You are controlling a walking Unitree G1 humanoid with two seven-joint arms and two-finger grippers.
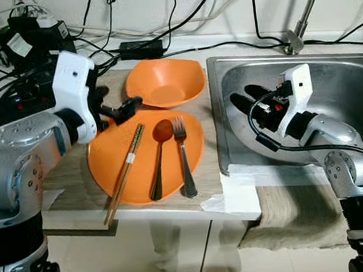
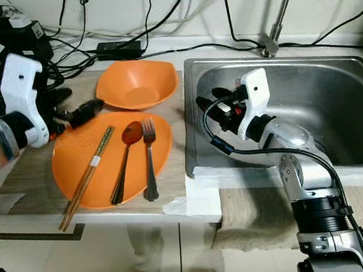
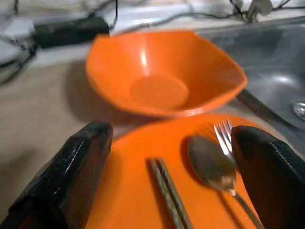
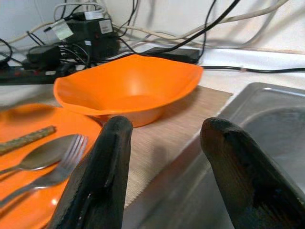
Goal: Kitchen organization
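Three utensils (image 1: 164, 158) lie just beyond left gripper (image 1: 117, 110) — plated.

The counter (image 1: 77, 183) bears an orange plate (image 1: 110, 158), an orange bowl (image 1: 164, 83) and cables (image 1: 28, 54).

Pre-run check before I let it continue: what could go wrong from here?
1. Left tool hangs open over the plate holding loose chopsticks, spoon and fork; a nudge could scatter them.
2. The chopsticks overhang the counter's front edge and may tip.
3. Right tool hovers above the sink near its wall; collision risk.
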